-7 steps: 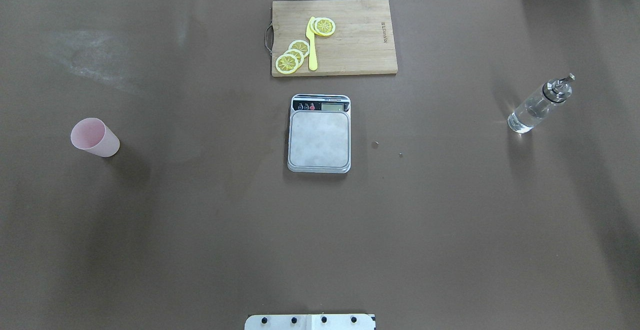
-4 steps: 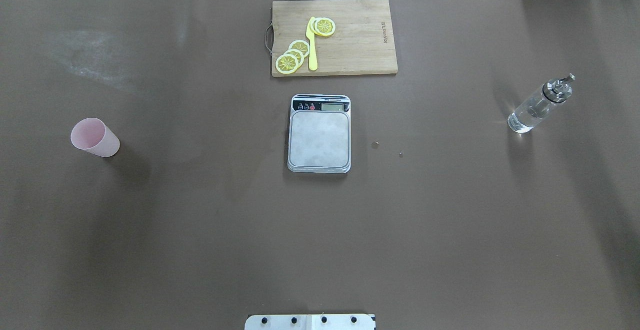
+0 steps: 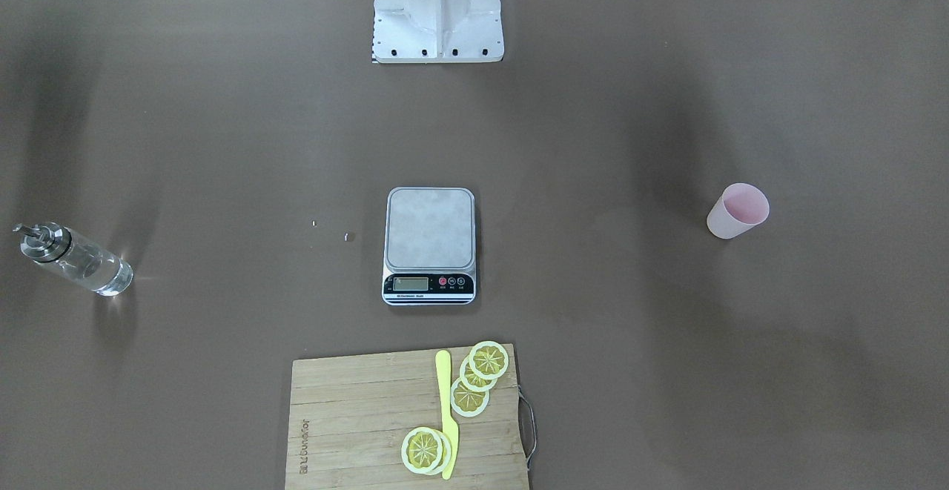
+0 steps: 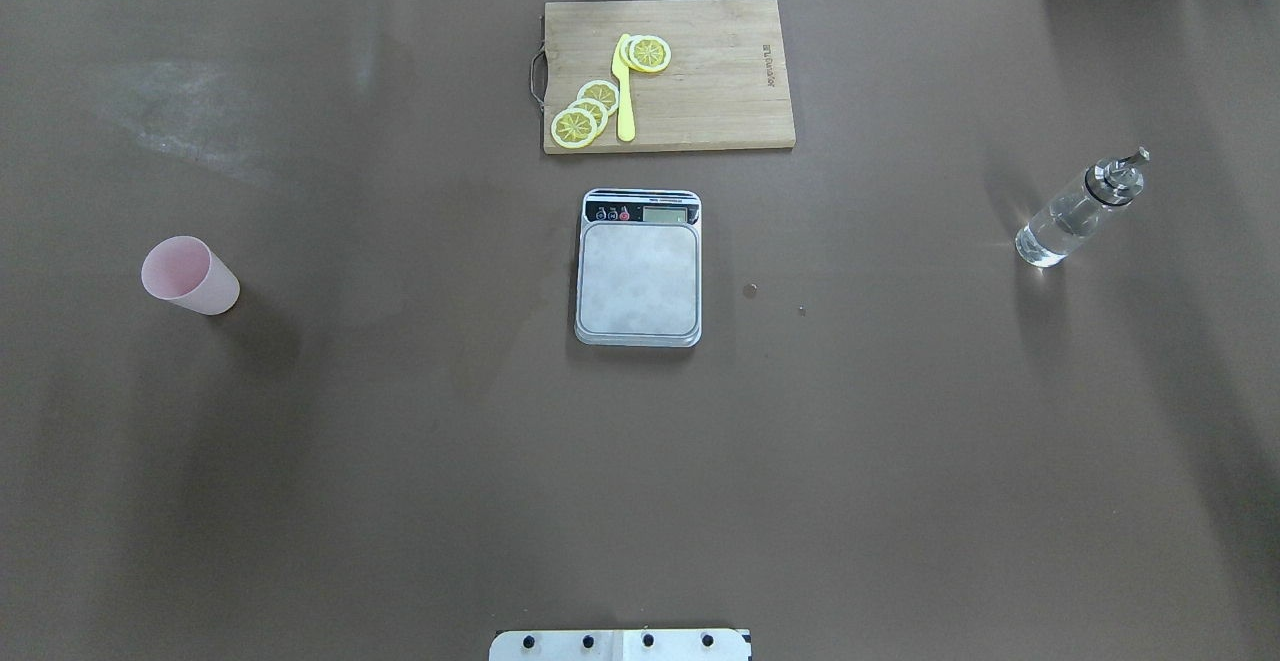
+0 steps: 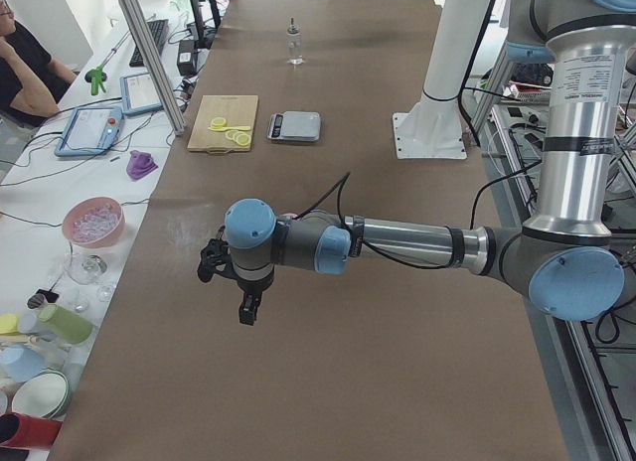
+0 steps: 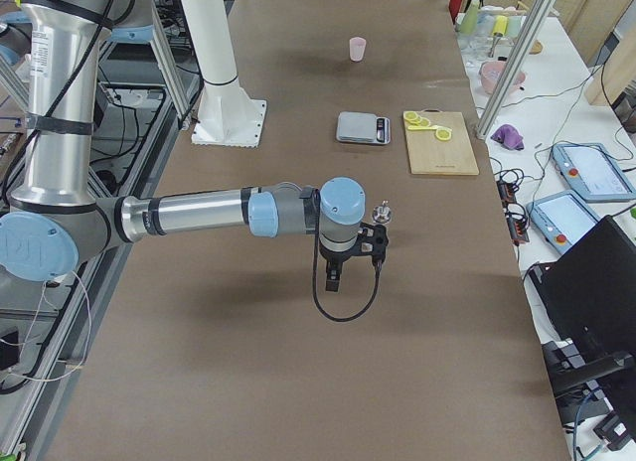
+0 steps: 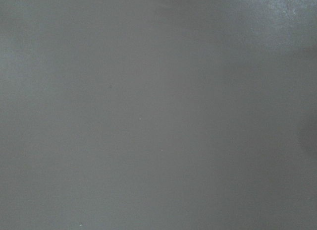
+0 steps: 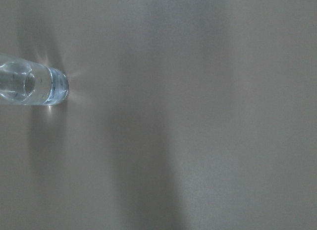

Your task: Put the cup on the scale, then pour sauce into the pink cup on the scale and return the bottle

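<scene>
Cup: the pink cup (image 4: 190,276) stood upright and mouth up on the brown table (image 4: 400,461), on the robot's left, well apart from the scale (image 4: 638,268).
Scale: sat at mid-table with a bare platform.
Bottle: the bottle (image 4: 1075,211) stood on the robot's right, far from the scale, with clear sauce (image 4: 1048,234) inside.
Left gripper: the left gripper (image 5: 244,314) hung pointing down over the table; I could not tell whether its fingers were apart or closed.
Right gripper: the right gripper (image 6: 333,278) pointed down near the bottle; its grip likewise could not be judged.
Other: a cutting board (image 4: 710,91) beyond the scale carried lemon slices (image 4: 585,113) and a yellow knife (image 4: 625,106).
</scene>
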Robot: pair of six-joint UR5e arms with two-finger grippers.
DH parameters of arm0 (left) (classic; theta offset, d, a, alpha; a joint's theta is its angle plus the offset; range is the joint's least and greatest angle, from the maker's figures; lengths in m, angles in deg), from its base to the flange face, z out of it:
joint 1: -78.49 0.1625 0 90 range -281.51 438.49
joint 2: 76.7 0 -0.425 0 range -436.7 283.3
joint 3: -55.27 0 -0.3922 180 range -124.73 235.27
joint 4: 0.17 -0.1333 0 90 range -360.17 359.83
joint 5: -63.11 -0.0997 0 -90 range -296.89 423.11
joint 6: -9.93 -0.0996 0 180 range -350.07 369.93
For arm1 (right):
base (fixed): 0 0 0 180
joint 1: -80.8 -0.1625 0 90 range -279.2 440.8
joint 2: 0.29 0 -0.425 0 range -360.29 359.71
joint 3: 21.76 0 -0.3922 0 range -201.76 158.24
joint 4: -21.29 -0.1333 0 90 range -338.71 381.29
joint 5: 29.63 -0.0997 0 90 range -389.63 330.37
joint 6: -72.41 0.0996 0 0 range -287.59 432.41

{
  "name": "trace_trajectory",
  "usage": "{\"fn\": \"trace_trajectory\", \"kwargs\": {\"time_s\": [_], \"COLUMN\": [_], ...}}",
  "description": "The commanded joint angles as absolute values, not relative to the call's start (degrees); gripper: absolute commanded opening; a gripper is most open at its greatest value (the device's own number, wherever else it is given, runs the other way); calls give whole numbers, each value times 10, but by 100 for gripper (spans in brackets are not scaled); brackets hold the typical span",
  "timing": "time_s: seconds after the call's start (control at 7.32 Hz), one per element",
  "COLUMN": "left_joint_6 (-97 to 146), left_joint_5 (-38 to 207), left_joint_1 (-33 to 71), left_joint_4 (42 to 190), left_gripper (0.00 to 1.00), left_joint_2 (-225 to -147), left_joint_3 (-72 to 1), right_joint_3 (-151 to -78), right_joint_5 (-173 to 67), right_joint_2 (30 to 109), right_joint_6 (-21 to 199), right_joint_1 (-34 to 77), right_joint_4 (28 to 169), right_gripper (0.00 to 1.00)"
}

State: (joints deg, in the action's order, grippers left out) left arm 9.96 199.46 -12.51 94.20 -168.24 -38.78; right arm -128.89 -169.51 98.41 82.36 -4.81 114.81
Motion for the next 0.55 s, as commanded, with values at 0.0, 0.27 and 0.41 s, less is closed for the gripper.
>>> {"fn": "trace_trajectory", "kwargs": {"time_s": [0.0,0.27,0.41], "left_joint_6": [145,304,362], "left_joint_5": [1995,1982,1955], "left_joint_1": [-125,-50,-11], "left_joint_4": [940,937,937], "left_gripper": [99,99,99], "left_joint_2": [-1686,-1689,-1689], "left_joint_3": [-413,-503,-540], "right_joint_3": [-1289,-1292,-1293], "right_joint_5": [-1695,-1695,-1696], "right_joint_2": [983,984,984], "right_joint_6": [821,822,822], "right_joint_1": [-48,-48,-48], "right_joint_4": [1148,1147,1147], "right_gripper": [100,100,100]}}
